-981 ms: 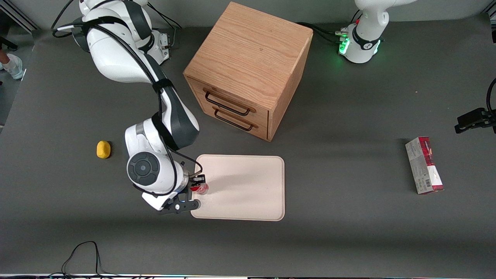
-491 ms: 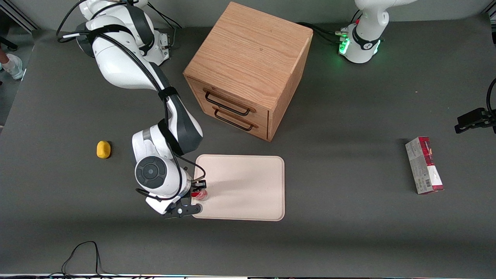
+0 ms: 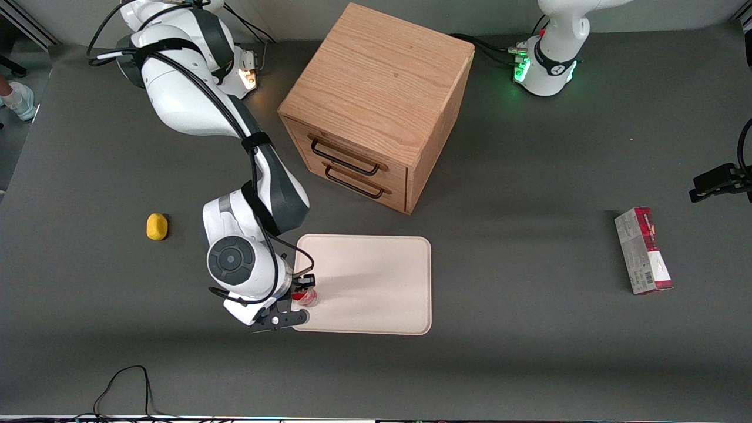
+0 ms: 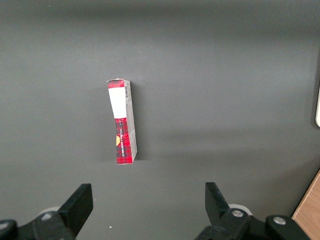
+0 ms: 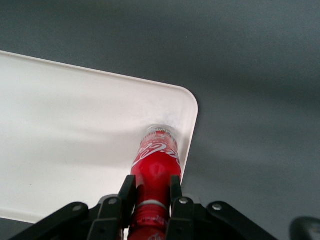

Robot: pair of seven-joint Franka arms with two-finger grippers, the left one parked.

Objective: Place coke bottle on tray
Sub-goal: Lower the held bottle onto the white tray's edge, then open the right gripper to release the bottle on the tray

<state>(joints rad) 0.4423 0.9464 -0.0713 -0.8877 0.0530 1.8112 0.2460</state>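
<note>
Since a second ago the right arm has slid a little nearer the front camera along the tray's end, carrying the coke bottle (image 3: 306, 297) with it — over the last half second it has barely shifted. The gripper (image 5: 151, 194) pinches the bottle at its upper body, one finger on each side, just below the neck. The bottle stands upright with its base on the tray (image 3: 376, 282), close to the rounded corner at the working arm's end that is nearest the front camera. A wooden drawer cabinet (image 3: 376, 106) stands farther from the camera than the tray. On the table (image 3: 529, 352), a yellow lump (image 3: 157, 227) lies toward the working arm's end — a red-and-grey carton (image 3: 643, 250) lies toward the parked arm's end.
</note>
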